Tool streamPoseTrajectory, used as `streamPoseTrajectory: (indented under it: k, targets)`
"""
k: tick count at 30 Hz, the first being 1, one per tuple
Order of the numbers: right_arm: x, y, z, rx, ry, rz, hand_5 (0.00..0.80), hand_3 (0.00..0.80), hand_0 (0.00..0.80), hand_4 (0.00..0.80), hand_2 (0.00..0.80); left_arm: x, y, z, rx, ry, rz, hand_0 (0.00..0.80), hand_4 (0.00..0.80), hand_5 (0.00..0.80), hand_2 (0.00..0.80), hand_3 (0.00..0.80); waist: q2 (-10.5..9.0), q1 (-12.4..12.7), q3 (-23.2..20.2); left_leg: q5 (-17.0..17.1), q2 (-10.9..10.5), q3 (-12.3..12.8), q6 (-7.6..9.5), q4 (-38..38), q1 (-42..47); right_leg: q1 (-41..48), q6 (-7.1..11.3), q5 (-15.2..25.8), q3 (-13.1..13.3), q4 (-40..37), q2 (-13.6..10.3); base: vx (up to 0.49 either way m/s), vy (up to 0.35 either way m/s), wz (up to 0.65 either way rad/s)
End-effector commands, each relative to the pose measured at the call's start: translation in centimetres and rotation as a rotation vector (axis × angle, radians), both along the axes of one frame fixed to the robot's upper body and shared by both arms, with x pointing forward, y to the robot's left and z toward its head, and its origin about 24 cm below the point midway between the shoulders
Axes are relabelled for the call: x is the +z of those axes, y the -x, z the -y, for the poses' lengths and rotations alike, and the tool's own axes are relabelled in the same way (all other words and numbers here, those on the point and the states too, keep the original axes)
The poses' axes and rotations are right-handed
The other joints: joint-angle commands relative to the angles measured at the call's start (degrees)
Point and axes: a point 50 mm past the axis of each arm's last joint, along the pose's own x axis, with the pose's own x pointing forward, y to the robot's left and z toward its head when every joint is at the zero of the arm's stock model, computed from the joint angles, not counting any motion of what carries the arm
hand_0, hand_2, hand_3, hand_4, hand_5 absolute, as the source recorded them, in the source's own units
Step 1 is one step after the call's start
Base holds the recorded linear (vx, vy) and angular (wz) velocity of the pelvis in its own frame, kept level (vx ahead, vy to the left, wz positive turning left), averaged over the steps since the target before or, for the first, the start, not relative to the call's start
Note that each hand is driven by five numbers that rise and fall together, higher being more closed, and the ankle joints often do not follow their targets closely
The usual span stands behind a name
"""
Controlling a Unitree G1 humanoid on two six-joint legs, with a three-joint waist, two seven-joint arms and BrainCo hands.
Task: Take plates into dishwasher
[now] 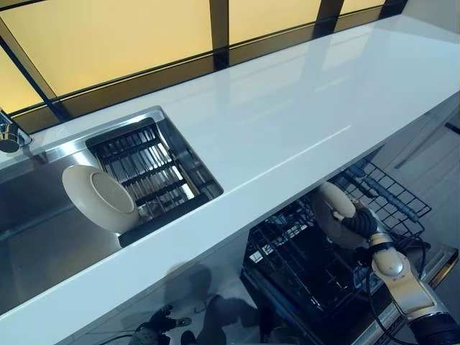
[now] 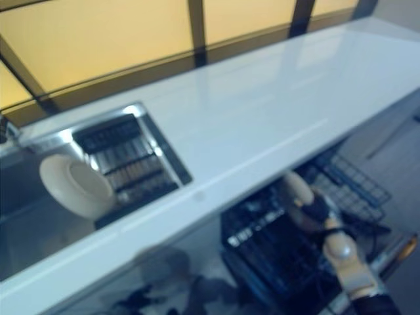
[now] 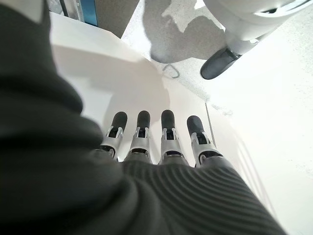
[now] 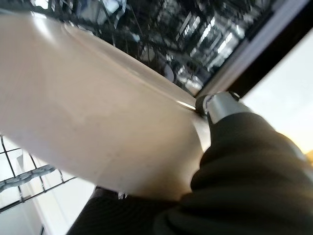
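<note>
My right hand is shut on a cream plate and holds it on edge over the pulled-out black dishwasher rack, just below the counter's front edge. In the right wrist view the plate fills the frame, with my thumb over its rim and the rack's wires behind it. A second cream plate leans upright in the sink, against the drying rack. My left hand is low by the floor, fingers straight and empty.
A long white counter runs across the view above the dishwasher. The open dishwasher door lies at the lower right. A tap stands at the sink's far left. Window panes line the back.
</note>
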Motion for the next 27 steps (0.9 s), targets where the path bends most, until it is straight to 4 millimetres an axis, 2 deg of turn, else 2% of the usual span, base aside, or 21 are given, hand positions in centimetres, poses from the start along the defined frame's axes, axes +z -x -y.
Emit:
streamPoseTrajectory:
  k: [1,5,14,21,23,27]
  targets:
    - [2.0,-1.9,-0.9,0.081,0.100,0.097,0.800,0.800,0.800,0.800,0.800,1.1,-2.5,-1.1,-0.057,-0.049,0.054,0.000,0.000,0.000,0.000,0.000,-3.83,-0.4,0.4,2.1,-3.7,3.5,3.38,0.1,-4.6,2.1,1.03,-6.6,1.3,2.7,1.7,-0.007,-0.008,0.11]
    - [1.0,-1.9,-0.4,0.091,0.191,0.020,0.800,0.800,0.800,0.800,0.800,1.2,-2.9,-1.1,-0.072,-0.054,0.057,0.000,0.000,0.000,0.000,0.000,-3.78,-0.1,0.7,2.2,-3.8,3.3,3.31,0.1,-4.6,2.2,1.10,-6.5,1.1,2.7,1.5,-0.010,-0.013,0.09]
    - [-0.5,-1.7,1.0,0.040,0.246,-0.067,0.800,0.800,0.800,0.800,0.800,1.6,-3.4,-1.5,-0.081,-0.060,0.068,0.000,0.000,0.000,0.000,0.000,-3.82,0.6,1.6,2.4,-3.8,2.9,3.10,-0.1,-4.9,2.0,1.24,-6.4,0.4,2.5,1.6,-0.004,-0.006,0.02]
    - [-2.4,-1.5,1.8,-0.001,0.299,-0.176,0.800,0.800,0.800,0.800,0.800,1.8,-3.8,-1.6,-0.095,-0.066,0.075,0.000,0.000,0.000,0.000,0.000,-3.85,1.4,2.0,2.5,-3.9,2.4,3.04,-0.1,-5.1,2.1,1.28,-6.3,0.0,2.3,1.5,-0.003,-0.009,0.02]
    - [-3.8,-1.1,2.2,-0.042,0.297,-0.246,0.800,0.800,0.800,0.800,0.800,1.9,-3.9,-1.5,-0.106,-0.068,0.074,0.000,0.000,0.000,0.000,0.000,-3.84,1.8,2.1,2.6,-4.0,2.2,3.01,-0.1,-5.2,2.3,1.27,-6.2,-0.3,2.1,1.5,0.002,-0.028,0.10]
    - [-5.2,-0.9,2.8,-0.109,0.266,-0.308,0.800,0.800,0.800,0.800,0.800,2.0,-4.1,-1.4,-0.121,-0.069,0.076,0.000,0.000,0.000,0.000,0.000,-3.59,2.5,2.3,2.7,-4.0,1.7,2.97,-0.2,-5.3,2.5,1.15,-6.2,-0.7,2.0,1.5,0.001,-0.017,0.06]
